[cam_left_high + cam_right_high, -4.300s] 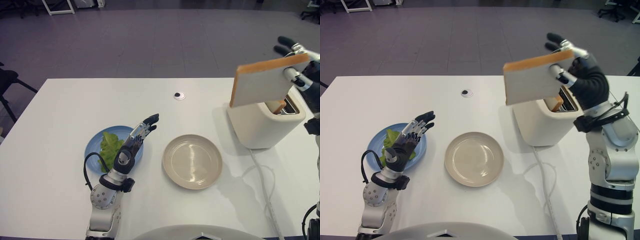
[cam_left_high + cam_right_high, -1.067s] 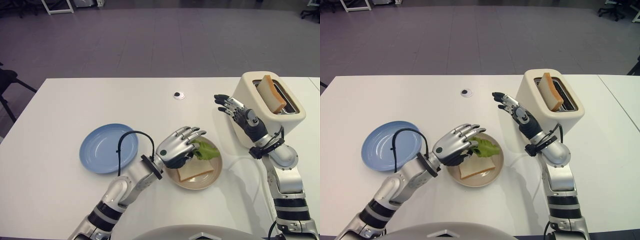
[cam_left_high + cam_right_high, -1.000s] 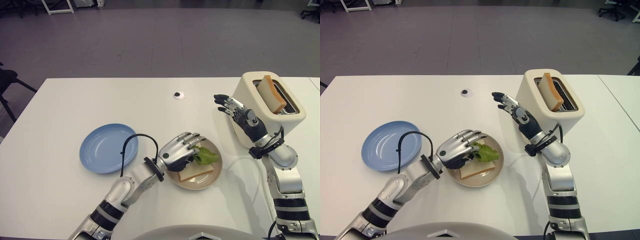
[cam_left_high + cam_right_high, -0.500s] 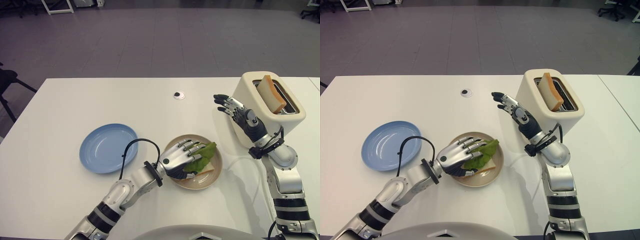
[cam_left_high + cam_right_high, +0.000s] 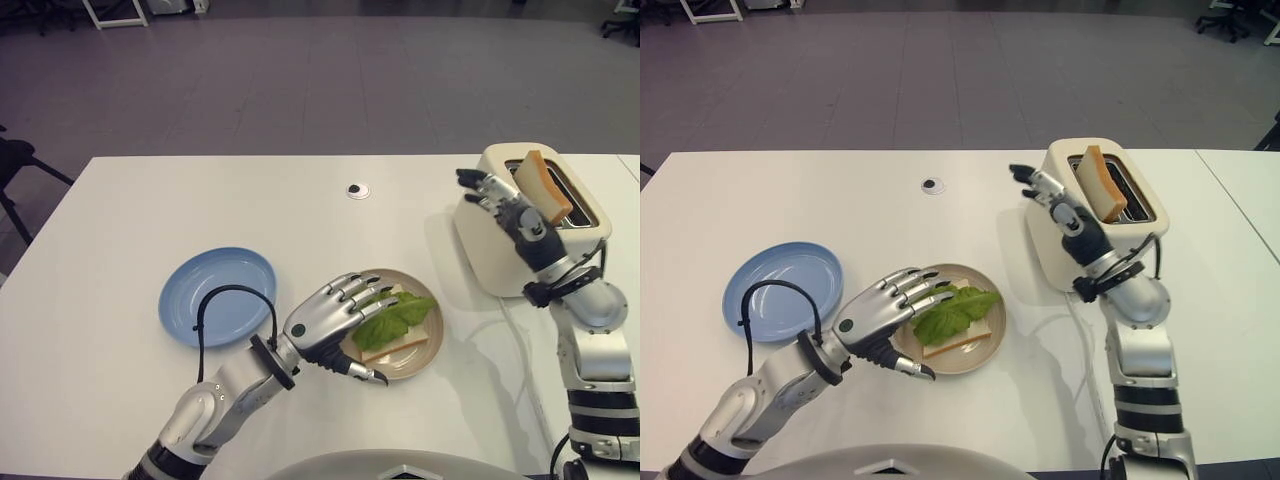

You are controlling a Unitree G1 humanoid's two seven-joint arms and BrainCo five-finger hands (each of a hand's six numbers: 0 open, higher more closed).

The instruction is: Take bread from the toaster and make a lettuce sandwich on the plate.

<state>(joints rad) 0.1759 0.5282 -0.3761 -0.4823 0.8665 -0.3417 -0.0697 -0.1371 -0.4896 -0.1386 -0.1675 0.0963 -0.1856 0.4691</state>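
The remaining bread slice (image 5: 543,187) stood tilted in the toaster (image 5: 495,258) slot, just to the right of the empty, spread-fingered right hand (image 5: 512,215), the farther hand, while the open left hand (image 5: 322,322) hovered at the plate (image 5: 438,335) beside the lettuce (image 5: 395,308) already lying on bread.

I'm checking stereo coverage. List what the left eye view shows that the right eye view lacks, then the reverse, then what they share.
Left eye view: a dark chair beside the table's left end. Right eye view: the wide stretch of table right of the toaster. Shared: left hand open at the plate rim, lettuce on the bread slice, right hand by the toaster's second slice, blue plate.
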